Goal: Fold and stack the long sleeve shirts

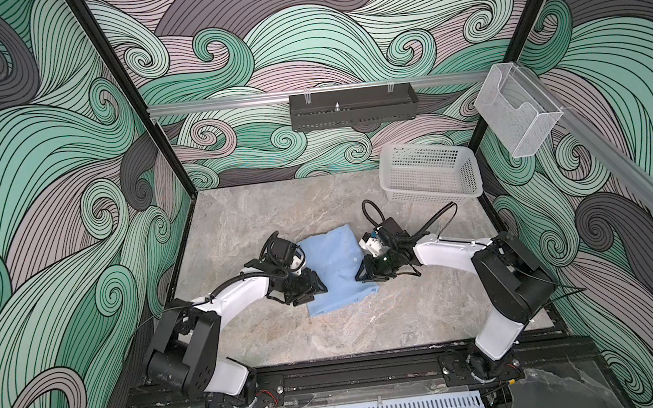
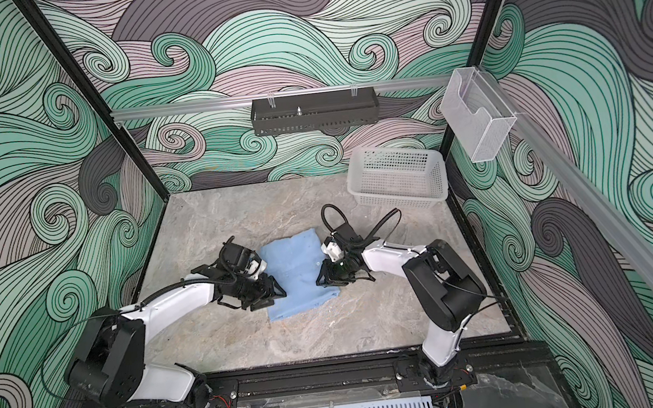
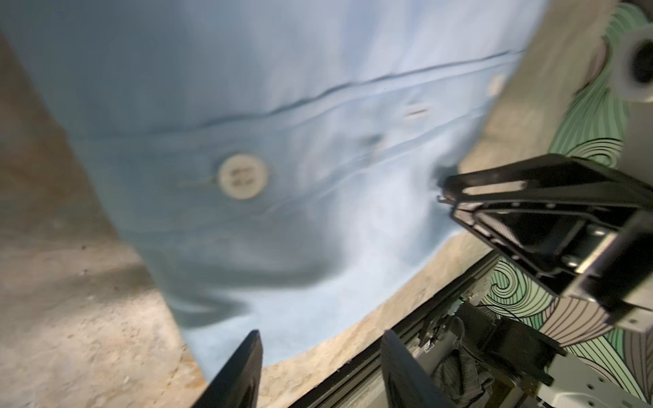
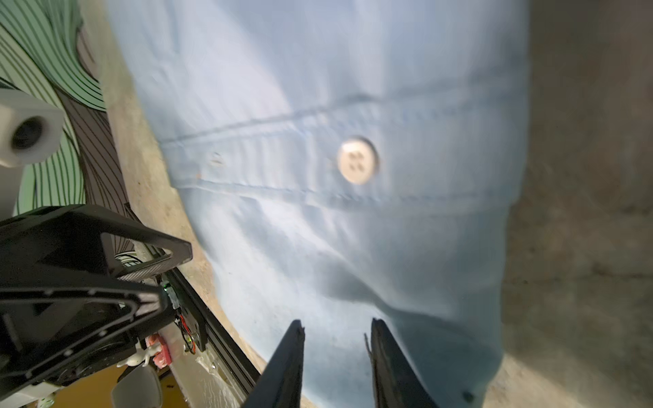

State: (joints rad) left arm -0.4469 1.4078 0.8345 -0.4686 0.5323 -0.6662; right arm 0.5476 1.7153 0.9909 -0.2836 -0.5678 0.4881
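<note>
Left wrist view: left claw (image 3: 321, 353) stands part open, gripping nothing, tips over the left edge of the folded light blue button-up shirt (image 3: 282, 106). Right claw (image 4: 335, 339) is likewise part open and empty, over the shirt's right edge. The shirt lies flat on the grey marbled counter (image 1: 276, 219). A white perforated plastic basket (image 1: 430, 172) sits behind the shirt to its right, well apart.
</note>
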